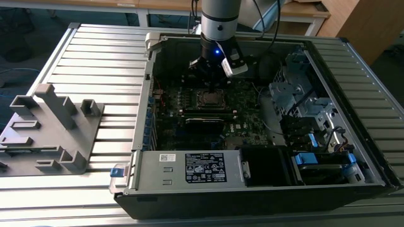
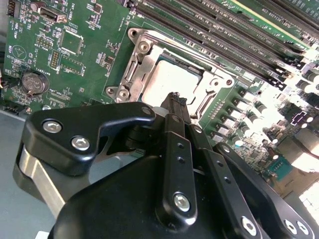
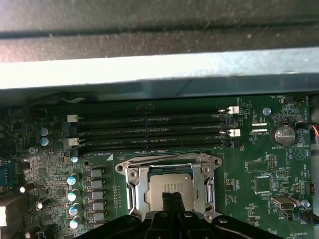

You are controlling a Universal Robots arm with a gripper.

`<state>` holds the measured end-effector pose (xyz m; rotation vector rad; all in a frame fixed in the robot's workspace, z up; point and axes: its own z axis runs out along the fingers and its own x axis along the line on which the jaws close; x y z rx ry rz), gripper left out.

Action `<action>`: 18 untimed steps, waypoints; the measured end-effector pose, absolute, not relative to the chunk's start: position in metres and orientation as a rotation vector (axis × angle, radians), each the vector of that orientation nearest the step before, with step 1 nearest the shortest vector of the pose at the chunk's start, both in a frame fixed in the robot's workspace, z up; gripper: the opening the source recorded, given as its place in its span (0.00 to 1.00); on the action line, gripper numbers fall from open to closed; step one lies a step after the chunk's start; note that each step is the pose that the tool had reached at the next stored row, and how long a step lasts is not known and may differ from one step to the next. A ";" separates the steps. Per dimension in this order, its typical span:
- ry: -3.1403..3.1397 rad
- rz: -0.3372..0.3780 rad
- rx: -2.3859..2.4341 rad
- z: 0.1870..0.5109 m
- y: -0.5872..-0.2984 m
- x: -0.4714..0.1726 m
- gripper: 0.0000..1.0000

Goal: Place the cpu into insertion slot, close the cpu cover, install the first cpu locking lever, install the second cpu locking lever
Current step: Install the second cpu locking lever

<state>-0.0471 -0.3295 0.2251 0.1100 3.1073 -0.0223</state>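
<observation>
My black gripper (image 2: 177, 102), fingers pinched narrow and empty, hovers over the dull silver square cpu (image 3: 167, 186) seated in the silver-rimmed insertion slot (image 3: 133, 191); I'd press squarely centre, avoiding the 12 o'clock rim.

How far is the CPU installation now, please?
Done: the cpu lies in the insertion slot, and the cpu cover looks lowered around it. In hand: the gripper is right over the chip, apparently closed. Left: I cannot tell whether either locking lever is latched.
</observation>
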 end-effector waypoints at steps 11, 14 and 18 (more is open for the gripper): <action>3.107 -0.023 0.110 0.228 -0.329 -0.047 0.11; 3.107 -0.022 0.110 0.230 -0.329 -0.047 0.11; 3.107 -0.023 0.110 0.230 -0.329 -0.047 0.11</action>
